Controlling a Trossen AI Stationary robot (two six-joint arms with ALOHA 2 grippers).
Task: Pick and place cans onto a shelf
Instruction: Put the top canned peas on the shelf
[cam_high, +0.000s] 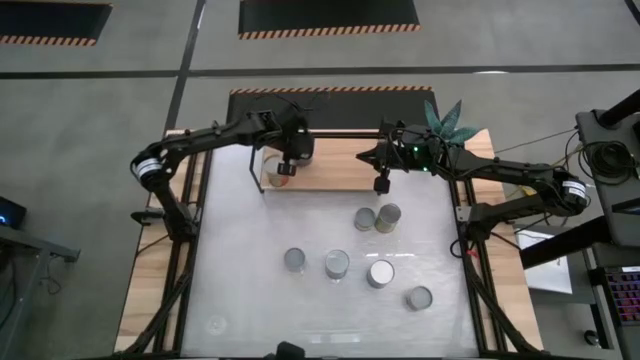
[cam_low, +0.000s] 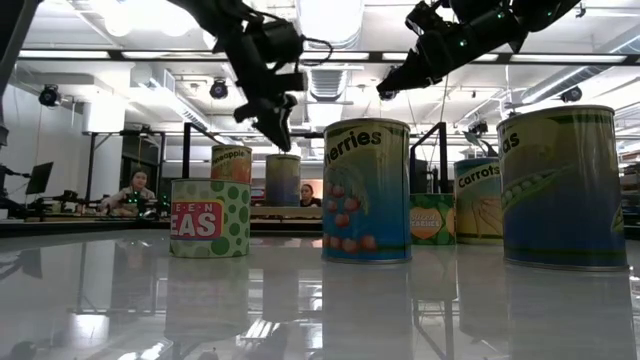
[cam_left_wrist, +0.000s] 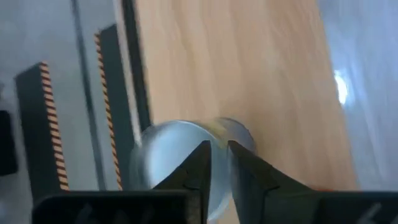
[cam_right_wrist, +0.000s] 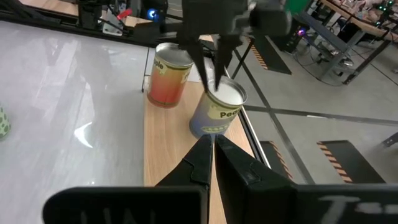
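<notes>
Left gripper (cam_high: 288, 166), fingers nearly closed and empty, hovers above two cans (cam_right_wrist: 217, 112) standing on the shelf (cam_high: 335, 176). Right gripper (cam_high: 381, 186) — fingers pressed together, empty — hangs over the shelf's right part. Six cans (cam_high: 337, 264) stand on the table (cam_high: 240, 290).

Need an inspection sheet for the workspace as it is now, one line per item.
Surface: white table, glossy, no spills seen.
Job's things: two cans on the shelf at its left end; six cans upright on the table.
Clutter: plant at the shelf's right end.
Grippers: left gripper shut, just above a shelved can's lid; right gripper shut, over the shelf's right part, holding nothing.
Cables: cables bundled on the bench right of the table.
Surroundings: two people seated far behind; striped mats on the floor.
</notes>
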